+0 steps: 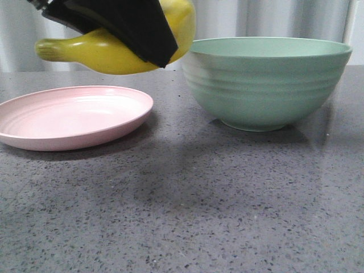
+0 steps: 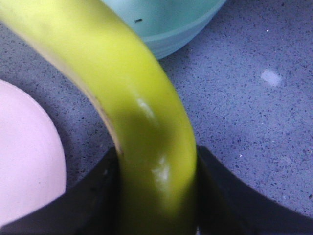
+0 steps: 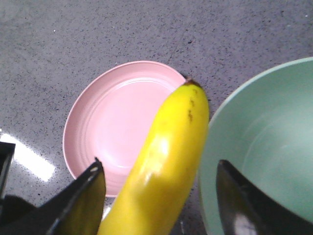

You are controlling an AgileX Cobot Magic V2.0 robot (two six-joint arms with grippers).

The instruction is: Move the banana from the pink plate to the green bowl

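The yellow banana [image 1: 108, 54] hangs in the air above the gap between the pink plate [image 1: 68, 116] and the green bowl [image 1: 267, 79]. Its greenish stem points left over the plate. A black finger [image 1: 131, 28] covers its middle in the front view; I cannot tell whose. My left gripper [image 2: 156, 196] is shut on the banana [image 2: 146, 147], with both fingers against its sides. My right gripper [image 3: 157, 164] is open, its jaws standing either side of the banana [image 3: 166, 161] with gaps. The banana's dark tip lies between the empty plate [image 3: 112, 122] and the bowl [image 3: 264, 147].
The plate and the bowl stand on a grey speckled countertop [image 1: 182, 210]. The bowl [image 2: 161, 24] is empty inside and much taller than the plate [image 2: 24, 161]. A pale curtain hangs behind the table.
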